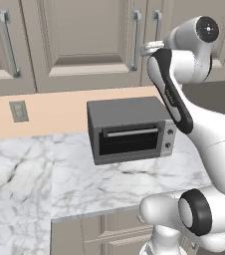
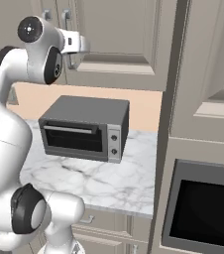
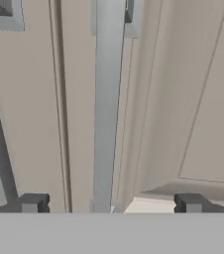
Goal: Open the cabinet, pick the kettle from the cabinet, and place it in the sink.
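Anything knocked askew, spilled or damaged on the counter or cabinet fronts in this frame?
Nothing stands out. The toaster oven sits square on the marble counter with its door shut, and the cabinet doors are closed and level. The gripper is open, its fingertips on either side of a silver door handle.

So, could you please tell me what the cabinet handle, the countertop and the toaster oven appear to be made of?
Cabinet handle: likely brushed metal, a plain silver-grey bar with soft sheen.
Countertop: looks like polished white marble, with grey veining.
Toaster oven: seemingly matte grey metal casing, with a dark door that may be glass.
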You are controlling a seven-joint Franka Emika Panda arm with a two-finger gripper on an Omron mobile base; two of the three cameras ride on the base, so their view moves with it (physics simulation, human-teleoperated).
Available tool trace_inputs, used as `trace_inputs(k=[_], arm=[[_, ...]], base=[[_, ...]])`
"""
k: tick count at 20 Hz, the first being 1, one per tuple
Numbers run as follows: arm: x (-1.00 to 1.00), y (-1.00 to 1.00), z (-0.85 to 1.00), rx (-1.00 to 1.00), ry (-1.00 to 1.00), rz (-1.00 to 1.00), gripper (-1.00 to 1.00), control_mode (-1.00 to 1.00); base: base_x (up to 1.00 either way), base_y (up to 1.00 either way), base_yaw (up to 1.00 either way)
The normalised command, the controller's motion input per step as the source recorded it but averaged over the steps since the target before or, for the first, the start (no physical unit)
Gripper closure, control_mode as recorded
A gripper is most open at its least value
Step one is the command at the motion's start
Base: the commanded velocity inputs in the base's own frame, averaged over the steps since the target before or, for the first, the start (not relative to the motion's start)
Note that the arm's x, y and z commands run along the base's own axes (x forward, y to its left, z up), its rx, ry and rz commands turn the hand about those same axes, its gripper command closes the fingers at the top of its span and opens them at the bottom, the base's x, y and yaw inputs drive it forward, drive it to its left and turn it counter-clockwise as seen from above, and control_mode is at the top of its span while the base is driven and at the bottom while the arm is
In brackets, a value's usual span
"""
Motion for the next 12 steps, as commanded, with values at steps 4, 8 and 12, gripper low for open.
trace_inputs(k=[4, 8, 12], arm=[[0.34, 0.04, 0.15, 0.00, -0.02, 0.00, -1.00, -1.00], [0.34, 0.04, 0.03, 0.00, 0.00, -0.01, 1.00, -1.00], [0.22, 0.01, -0.06, 0.00, 0.00, -0.02, 1.00, -1.00]], base=[[0.00, 0.00, 0.00], [0.00, 0.00, 0.00], [0.00, 0.00, 0.00]])
